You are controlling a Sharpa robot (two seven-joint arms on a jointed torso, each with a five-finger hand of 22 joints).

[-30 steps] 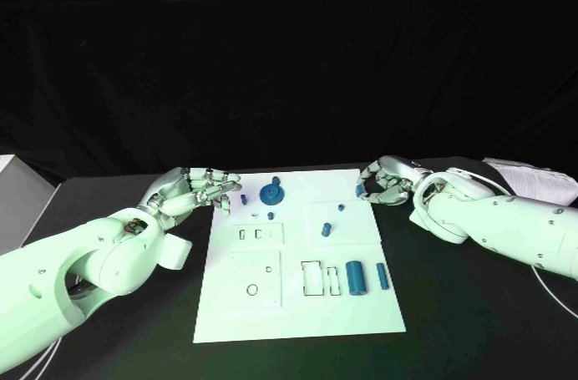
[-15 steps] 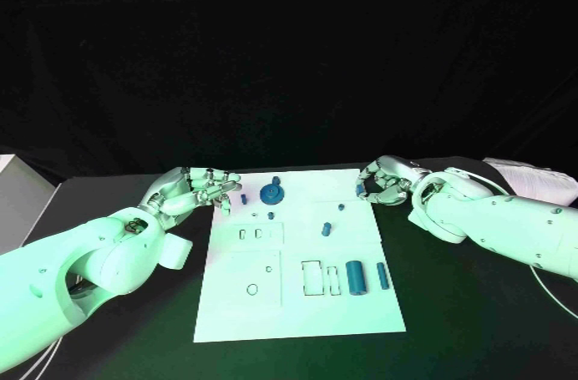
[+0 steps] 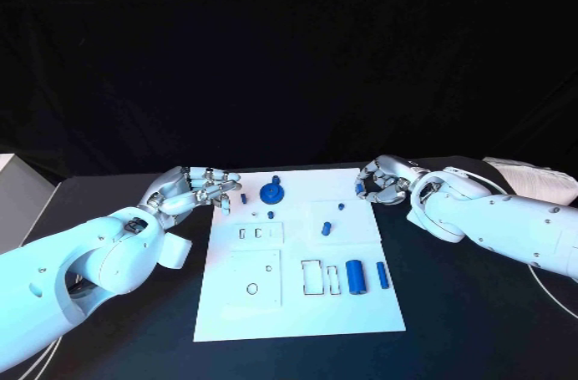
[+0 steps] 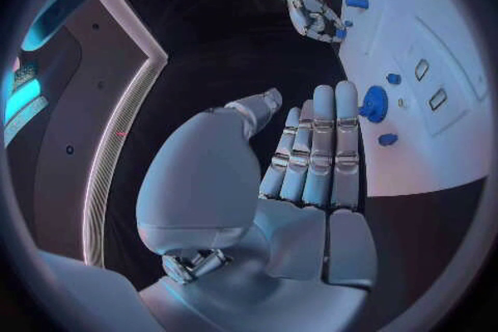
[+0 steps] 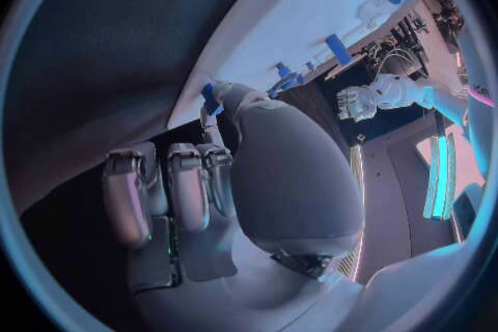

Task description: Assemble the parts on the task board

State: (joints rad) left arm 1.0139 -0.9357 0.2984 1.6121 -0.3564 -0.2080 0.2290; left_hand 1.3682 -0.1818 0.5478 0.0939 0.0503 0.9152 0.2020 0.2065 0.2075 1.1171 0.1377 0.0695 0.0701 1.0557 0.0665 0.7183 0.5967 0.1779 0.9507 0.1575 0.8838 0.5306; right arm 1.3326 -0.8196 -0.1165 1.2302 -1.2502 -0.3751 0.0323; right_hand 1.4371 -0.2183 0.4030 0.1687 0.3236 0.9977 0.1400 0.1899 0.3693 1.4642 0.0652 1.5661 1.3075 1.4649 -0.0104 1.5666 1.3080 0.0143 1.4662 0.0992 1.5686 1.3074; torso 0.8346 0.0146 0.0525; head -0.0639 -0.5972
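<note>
Blue part (image 5: 212, 97) pinched by right hand (image 3: 383, 183).

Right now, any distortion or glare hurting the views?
Head view: straight lines, task board evenly lit, no glare, backdrop black. Left wrist view: fisheye bends the board edge; left hand blocks the middle. Right wrist view: same bending, right hand large.
</note>
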